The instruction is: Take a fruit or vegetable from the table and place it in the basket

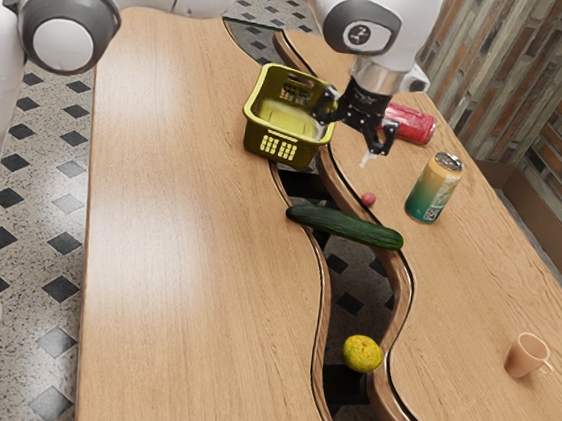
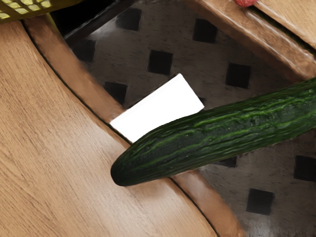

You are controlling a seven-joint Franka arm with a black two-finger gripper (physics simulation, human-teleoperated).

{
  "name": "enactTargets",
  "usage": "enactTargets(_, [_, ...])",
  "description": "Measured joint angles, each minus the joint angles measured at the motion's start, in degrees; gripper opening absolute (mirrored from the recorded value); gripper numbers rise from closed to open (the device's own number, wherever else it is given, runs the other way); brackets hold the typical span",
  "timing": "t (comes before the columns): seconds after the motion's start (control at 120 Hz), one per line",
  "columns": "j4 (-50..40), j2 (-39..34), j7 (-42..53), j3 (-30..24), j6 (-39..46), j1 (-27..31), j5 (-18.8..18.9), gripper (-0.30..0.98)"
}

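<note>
The hand (image 1: 343,143) hangs above the worktop (image 1: 173,229), its fingers apart, one covering part of the basket (image 1: 254,127) beside it. Below the hand, the cucumber (image 1: 345,225) bridges a gap, its far end cut off in the wrist view (as are bits of the basket and the red fruit (image 1: 368,199)). The yellow fruit (image 1: 362,353) lies farther from the hand, past the cucumber. Behind the hand, the red can (image 1: 416,126) is partly hidden.

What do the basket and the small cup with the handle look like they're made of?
Basket: probably molded plastic, smooth and slightly glossy yellow-green, with rows of cut-out openings in its wall. Cup: perhaps glazed ceramic, plain peach-orange with a soft sheen; painted plastic could look the same.
</note>
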Motion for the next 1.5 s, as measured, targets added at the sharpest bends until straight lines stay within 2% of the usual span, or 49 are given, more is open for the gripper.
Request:
enactTargets(0.192, [-1.3, 2.5, 20.0, -0.6, 4.1, 0.2, 1.1, 0.69])
enactTargets(0.342, [-6.9, 2.4, 32.8, -0.6, 8.1, 0.4, -0.4, 0.69])
enactTargets(0.525, [-6.4, 5.6, 46.7, -0.2, 13.3, 3.4, -0.8, 0.69])
enactTargets(0.667, [-6.4, 7.5, 55.0, -0.7, 16.6, 3.0, -1.1, 0.69])
enactTargets(0.942, [-6.5, 12.1, 66.3, -0.8, 22.7, 3.3, -3.8, 0.69])
enactTargets(1.267, [-6.5, 15.1, 74.4, -0.7, 26.4, 3.4, -6.8, 0.68])
enactTargets(1.442, [-6.8, 15.4, 77.2, -0.3, 27.5, 4.0, -10.8, 0.46])
enactTargets(1.5, [-6.8, 15.8, 78.0, -0.2, 27.7, 4.0, -11.8, 0.44])
